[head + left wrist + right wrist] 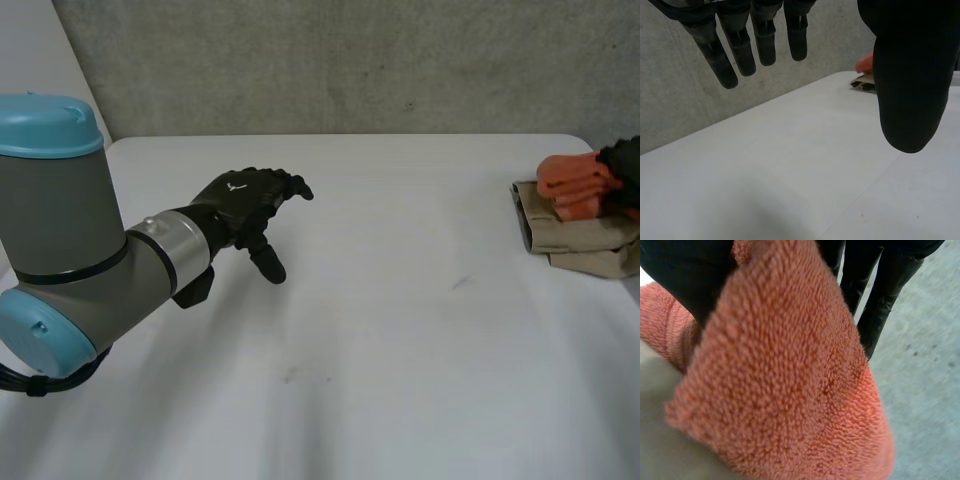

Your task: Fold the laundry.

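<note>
White table [400, 330] | grey concrete wall [350, 60] | orange towel [572, 183] on beige cloth [580, 240]

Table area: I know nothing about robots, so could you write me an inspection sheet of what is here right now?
surface: white table, a few faint dark marks.
job's things: orange towel on a beige cloth pile at the table's right edge.
clutter: nothing seen.
hands: left hand open, over bare table; right hand pinching the towel between thumb and fingers.
cables: a black one at the left arm.
surroundings: grey wall behind the table.
</note>
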### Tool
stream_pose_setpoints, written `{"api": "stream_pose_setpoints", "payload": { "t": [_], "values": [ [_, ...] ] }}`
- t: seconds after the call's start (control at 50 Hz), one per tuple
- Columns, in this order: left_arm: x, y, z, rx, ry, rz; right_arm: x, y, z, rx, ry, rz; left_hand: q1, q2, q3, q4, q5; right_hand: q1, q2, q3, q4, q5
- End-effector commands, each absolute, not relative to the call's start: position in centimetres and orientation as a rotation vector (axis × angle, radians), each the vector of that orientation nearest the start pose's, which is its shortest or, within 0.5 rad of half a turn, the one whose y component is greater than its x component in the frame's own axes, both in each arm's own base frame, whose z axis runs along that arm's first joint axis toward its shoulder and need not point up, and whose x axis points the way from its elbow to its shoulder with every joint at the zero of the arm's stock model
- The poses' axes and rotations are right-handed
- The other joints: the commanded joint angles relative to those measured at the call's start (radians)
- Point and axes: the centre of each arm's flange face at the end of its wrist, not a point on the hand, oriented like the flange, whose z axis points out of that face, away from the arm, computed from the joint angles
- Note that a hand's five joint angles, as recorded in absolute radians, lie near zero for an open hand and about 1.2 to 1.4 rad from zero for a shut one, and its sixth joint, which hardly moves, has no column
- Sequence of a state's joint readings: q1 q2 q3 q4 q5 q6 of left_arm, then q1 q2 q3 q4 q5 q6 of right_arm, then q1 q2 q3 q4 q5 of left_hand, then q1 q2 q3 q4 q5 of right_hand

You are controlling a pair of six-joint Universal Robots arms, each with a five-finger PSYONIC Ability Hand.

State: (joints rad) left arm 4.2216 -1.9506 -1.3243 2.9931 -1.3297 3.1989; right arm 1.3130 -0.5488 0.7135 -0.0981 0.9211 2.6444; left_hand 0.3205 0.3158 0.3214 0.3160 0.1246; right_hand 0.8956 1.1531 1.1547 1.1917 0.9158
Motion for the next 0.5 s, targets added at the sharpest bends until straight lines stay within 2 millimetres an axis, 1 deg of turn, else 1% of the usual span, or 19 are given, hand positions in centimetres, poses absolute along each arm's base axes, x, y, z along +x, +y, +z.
{"api": "stream_pose_setpoints", "payload": {
  "t": [0.02,0.12,0.18,0.26,0.3,0.36,0.44,0.5],
  "values": [
    [-30.7,-24.9,24.3,1.047,2.742,-2.07,3.5,-50.7,15.8,-0.946,2.114,-2.163,-0.004,0.0,-0.005,0.0,0.017,0.501,0.243,0.242,0.205,0.306],
    [-30.7,-24.9,24.4,1.046,2.737,-2.077,2.9,-50.5,17.3,-0.96,2.085,-2.191,-0.004,0.0,-0.005,0.0,0.017,0.501,0.243,0.242,0.205,0.306],
    [-30.7,-24.9,24.4,1.046,2.737,-2.077,3.1,-50.0,18.3,-1.001,2.025,-2.187,-0.001,0.003,-0.002,0.003,0.02,0.501,0.243,0.242,0.205,0.306],
    [-30.7,-24.9,24.3,1.046,2.739,-2.075,3.1,-49.8,19.2,-1.032,1.983,-2.197,-0.004,0.0,-0.005,0.0,0.017,0.501,0.243,0.242,0.205,0.306],
    [-30.7,-24.9,24.3,1.046,2.739,-2.075,3.1,-49.8,19.2,-1.034,1.973,-2.205,-0.004,0.0,-0.005,0.0,0.017,0.501,0.243,0.242,0.205,0.306],
    [-30.7,-24.9,24.3,1.045,2.742,-2.073,3.1,-49.7,18.3,-1.039,1.956,-2.201,-0.001,0.003,-0.002,0.003,0.02,0.501,0.243,0.242,0.205,0.306],
    [-30.7,-24.9,24.2,1.045,2.745,-2.068,3.2,-49.2,18.0,-1.068,1.915,-2.216,-0.001,0.003,-0.002,0.003,0.02,0.501,0.243,0.242,0.205,0.306],
    [-30.7,-24.8,23.9,1.046,2.754,-2.054,2.3,-48.7,18.1,-1.061,1.924,-2.214,-0.004,0.0,-0.005,0.0,0.017,0.501,0.243,0.242,0.205,0.306]
  ]
}}
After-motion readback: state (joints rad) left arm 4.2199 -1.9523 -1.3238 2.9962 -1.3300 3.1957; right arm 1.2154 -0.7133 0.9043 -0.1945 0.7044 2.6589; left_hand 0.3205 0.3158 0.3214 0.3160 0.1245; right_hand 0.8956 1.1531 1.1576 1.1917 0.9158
